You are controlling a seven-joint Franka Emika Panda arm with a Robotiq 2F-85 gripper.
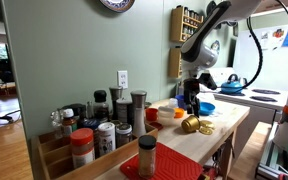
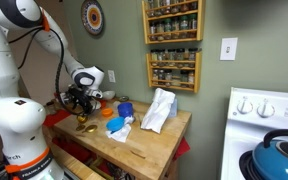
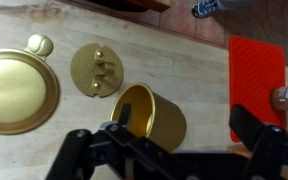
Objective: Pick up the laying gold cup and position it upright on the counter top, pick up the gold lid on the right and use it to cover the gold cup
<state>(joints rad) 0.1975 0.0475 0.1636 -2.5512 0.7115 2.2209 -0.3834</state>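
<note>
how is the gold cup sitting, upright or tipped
Tipped: in the wrist view the cup lies on its side on the counter, open mouth facing sideways toward the lid.

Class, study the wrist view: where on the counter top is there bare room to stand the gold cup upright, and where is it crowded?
Free: the bare counter top between the gold cup and the red mat, and the strip above the gold lid in the picture. Crowded: the picture's left, where a gold dish, the lid and the cup lie close together.

counter top bears gold cup, gold lid, red mat.
</note>
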